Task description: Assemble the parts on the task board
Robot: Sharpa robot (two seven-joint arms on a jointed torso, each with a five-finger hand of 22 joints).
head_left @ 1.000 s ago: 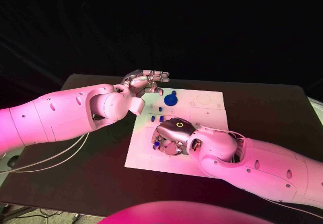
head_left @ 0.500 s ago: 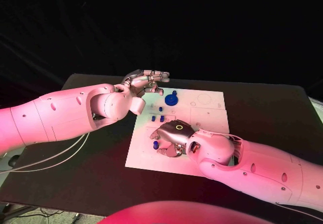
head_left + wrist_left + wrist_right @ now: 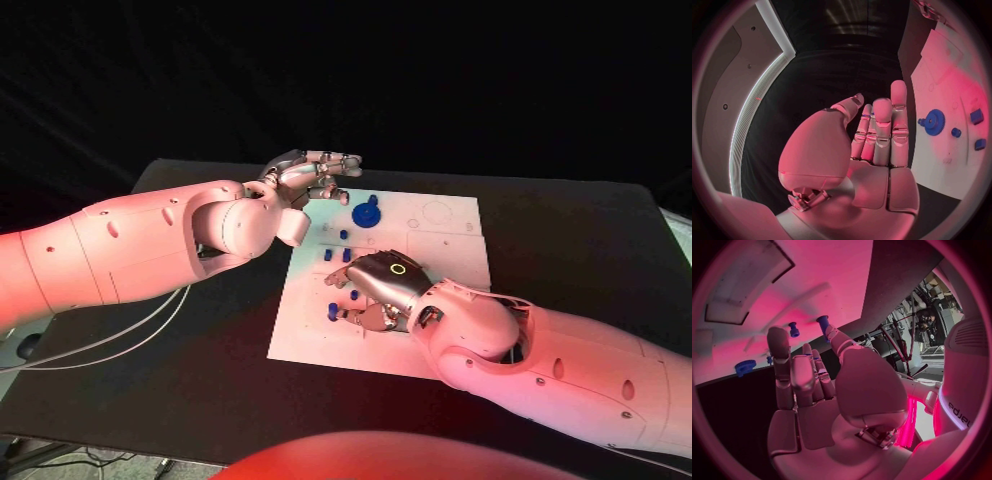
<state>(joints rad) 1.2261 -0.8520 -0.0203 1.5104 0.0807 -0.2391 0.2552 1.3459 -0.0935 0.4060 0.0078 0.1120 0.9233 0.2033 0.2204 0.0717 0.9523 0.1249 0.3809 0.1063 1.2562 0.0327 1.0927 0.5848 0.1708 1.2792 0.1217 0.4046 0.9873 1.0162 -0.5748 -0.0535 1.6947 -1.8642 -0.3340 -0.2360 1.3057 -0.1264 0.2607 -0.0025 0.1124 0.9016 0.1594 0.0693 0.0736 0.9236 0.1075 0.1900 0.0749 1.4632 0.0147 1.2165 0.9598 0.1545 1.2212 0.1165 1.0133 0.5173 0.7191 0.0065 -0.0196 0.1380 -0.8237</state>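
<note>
The white task board (image 3: 433,250) lies in the middle of the black table. A blue gear (image 3: 366,213) stands on its far left part and is also seen in the left wrist view (image 3: 934,121). Three small blue pegs (image 3: 336,255) stand nearer, and two more blue parts (image 3: 333,312) sit by my right hand. My right hand (image 3: 378,290) hovers low over the board's left middle, fingers stretched out, holding nothing. A blue peg (image 3: 823,322) stands just beyond its thumb. My left hand (image 3: 310,172) hangs above the board's far left corner, fingers straight and together, holding nothing.
White cables (image 3: 130,335) trail over the table's left side under my left arm. The board's right half (image 3: 447,225) has outlined recesses and small holes. Bare black table (image 3: 577,230) lies to the right of the board.
My right hand has shifted slightly right and turned, uncovering the small blue parts beside it. The left hand has stayed in place.
</note>
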